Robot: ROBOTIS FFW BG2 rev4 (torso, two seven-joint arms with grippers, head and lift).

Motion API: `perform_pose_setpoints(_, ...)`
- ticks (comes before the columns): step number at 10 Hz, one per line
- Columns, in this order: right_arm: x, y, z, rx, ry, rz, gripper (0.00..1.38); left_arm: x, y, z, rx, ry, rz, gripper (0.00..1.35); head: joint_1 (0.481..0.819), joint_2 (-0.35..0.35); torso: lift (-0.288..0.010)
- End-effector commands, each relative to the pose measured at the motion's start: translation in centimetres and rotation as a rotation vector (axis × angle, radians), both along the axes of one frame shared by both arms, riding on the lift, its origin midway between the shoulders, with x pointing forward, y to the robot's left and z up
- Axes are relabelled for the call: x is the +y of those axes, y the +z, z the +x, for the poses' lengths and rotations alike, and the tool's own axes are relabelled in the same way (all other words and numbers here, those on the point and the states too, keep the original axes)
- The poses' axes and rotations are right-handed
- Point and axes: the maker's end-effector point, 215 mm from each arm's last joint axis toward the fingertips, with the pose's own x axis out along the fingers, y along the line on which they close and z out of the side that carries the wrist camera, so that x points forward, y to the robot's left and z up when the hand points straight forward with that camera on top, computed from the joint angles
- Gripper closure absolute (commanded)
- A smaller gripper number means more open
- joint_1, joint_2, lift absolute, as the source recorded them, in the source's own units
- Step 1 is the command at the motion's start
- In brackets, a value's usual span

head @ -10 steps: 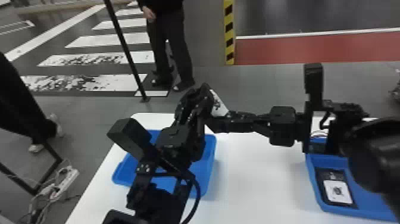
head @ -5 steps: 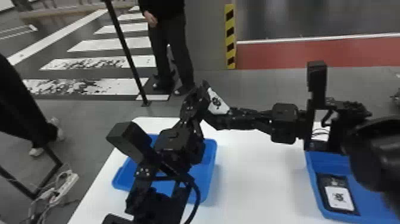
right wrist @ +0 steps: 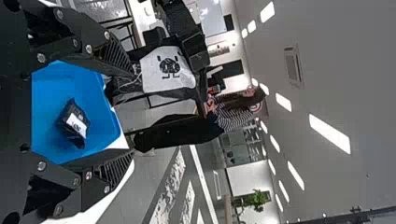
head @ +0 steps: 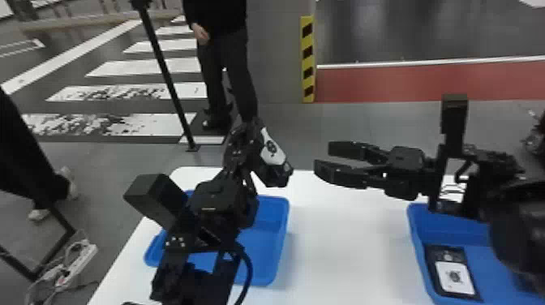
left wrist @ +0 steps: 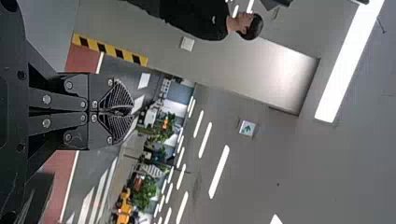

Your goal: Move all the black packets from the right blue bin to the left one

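The left end effector [head: 254,129] is pressed together on the upper edge of a black packet [head: 271,151], which hangs down aslant with its white label and dark mark facing the right arm. In the left wrist view the two ribbed fingertips of that end effector [left wrist: 125,110] meet. The right end effector [head: 324,158] is empty, its two flat fingers spread, pointing across toward the held packet but apart from it.

Below the left arm, the left blue bin [head: 263,247] is partly hidden by that arm in the head view. The right wrist view shows a second black packet [right wrist: 74,123] lying inside it, white label showing. The right blue bin [head: 478,253] sits under the right arm, and a third black packet [head: 452,276] lies flat in it against the side nearest the left bin, label up. A dark shape [head: 527,280] at the view's edge in the same bin is too cut off to identify.

Both bins stand well apart on a white table [head: 340,247]. Beyond it are a black pole [head: 166,73], a yellow-and-black striped guard [head: 308,61] and white floor stripes [head: 142,69]. A white power strip [head: 81,257] with cables lies on the floor to the left.
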Motion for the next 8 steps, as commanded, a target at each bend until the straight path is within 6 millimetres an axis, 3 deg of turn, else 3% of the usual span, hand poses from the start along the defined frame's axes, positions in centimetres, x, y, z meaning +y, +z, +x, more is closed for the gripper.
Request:
perform_pose_setpoints(1, -2.2, -0.7, 0.0, 0.012, -0.044, -0.001, 0.23, 2.4, -1.6, 0.6, 0.029, 0.067, 0.047, 1.22, 0.59, 0.209, -0.11)
perform_pose_setpoints(3, -4.0, -1.9, -0.3, 0.032, -0.077, -0.02, 0.24, 5.0, -4.4, 1.7, 0.064, 0.151, 0.125, 1.22, 0.608, 0.213, -0.11)
perform_pose_setpoints(4, -5.3, -2.2, -0.4, 0.03, -0.133, -0.02, 0.24, 6.6, -7.1, 2.9, 0.098, 0.201, 0.184, 1.22, 0.615, 0.216, -0.11)
perform_pose_setpoints(6, -5.9, -2.5, -0.8, 0.031, -0.152, -0.022, 0.24, 9.9, -11.8, 4.4, 0.155, 0.296, 0.325, 1.22, 0.648, 0.223, -0.11)
perform_pose_setpoints(8, -5.9, -2.6, -0.8, 0.033, -0.152, -0.025, 0.24, 12.8, -13.3, 3.6, 0.182, 0.426, 0.424, 1.22, 0.665, 0.249, -0.11)
